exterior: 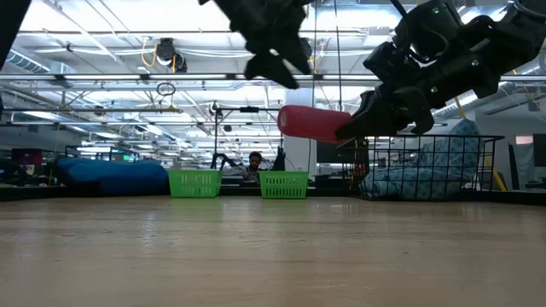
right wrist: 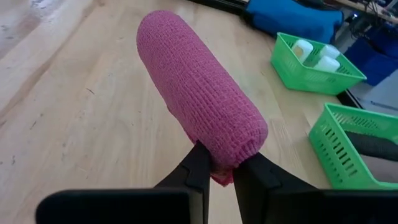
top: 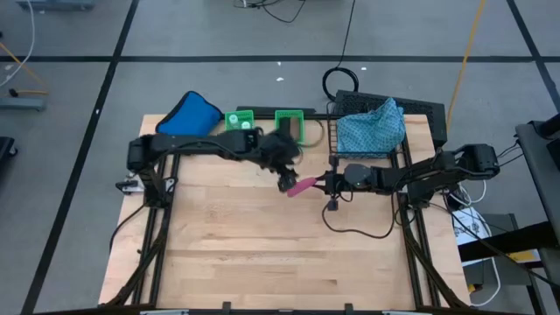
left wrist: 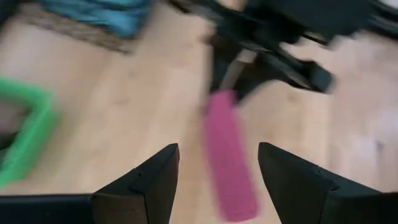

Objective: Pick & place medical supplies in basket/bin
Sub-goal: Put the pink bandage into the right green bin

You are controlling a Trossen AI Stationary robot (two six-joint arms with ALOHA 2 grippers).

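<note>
So the pink roll is held up in the air over the middle of the table, pinched at one end by the right gripper, whose fingers are clamped tight on it. The left gripper is moving quickly toward the free end with its fingers spread apart and nothing in them. The roll looks soft, light and grippy, probably squishy, so it's likely better grabbed nearer the middle. The basket is near, behind the right arm.

Two green bins beside one wire basket. One pink roll, one patterned cloth, one blue pouch.
</note>
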